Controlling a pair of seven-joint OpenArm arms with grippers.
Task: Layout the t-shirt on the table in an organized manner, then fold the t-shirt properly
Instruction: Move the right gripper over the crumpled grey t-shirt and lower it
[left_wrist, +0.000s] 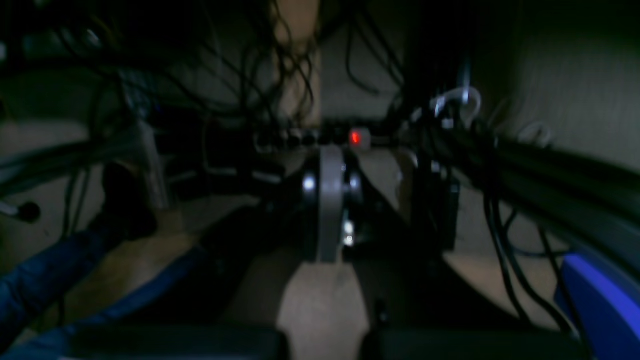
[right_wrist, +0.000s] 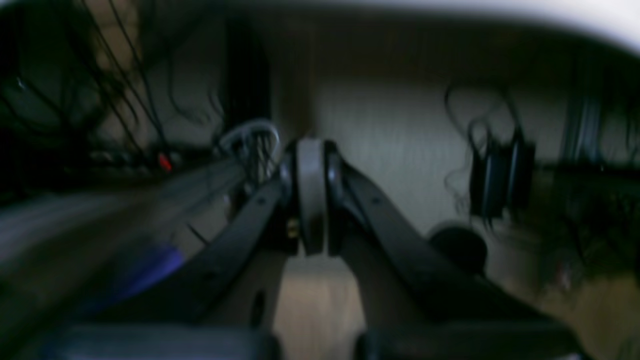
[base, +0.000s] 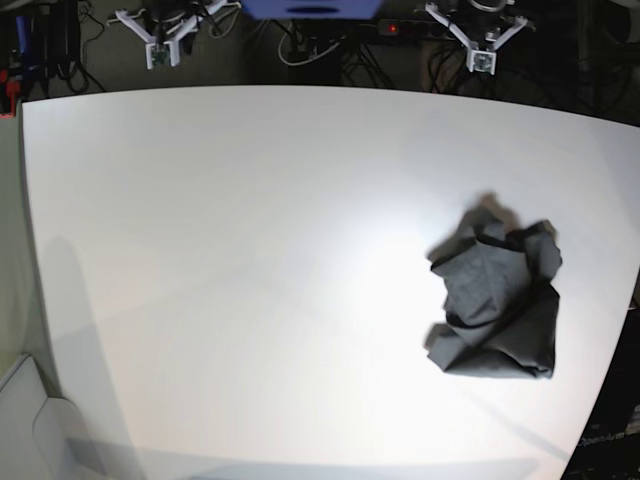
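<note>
Past the table's (base: 200, 250) far edge runs a tangle of dark cables (base: 330, 50). The right gripper (base: 160, 50) hangs there at left, jaws pressed together, holding nothing; the left gripper (base: 483, 58) at right does likewise. The t-shirt (base: 497, 305) lies crumpled on the table's right side, well apart from both.

This looks like a robot lab or test room. A big white table (base: 200, 250) fills the base view. Past its far edge, lots of black cables (base: 330, 50) hang in a tangle. A power strip (left_wrist: 320, 137) with a small red light lies on the floor under there. White robot parts (base: 165, 30) sit behind the far edge.
</note>
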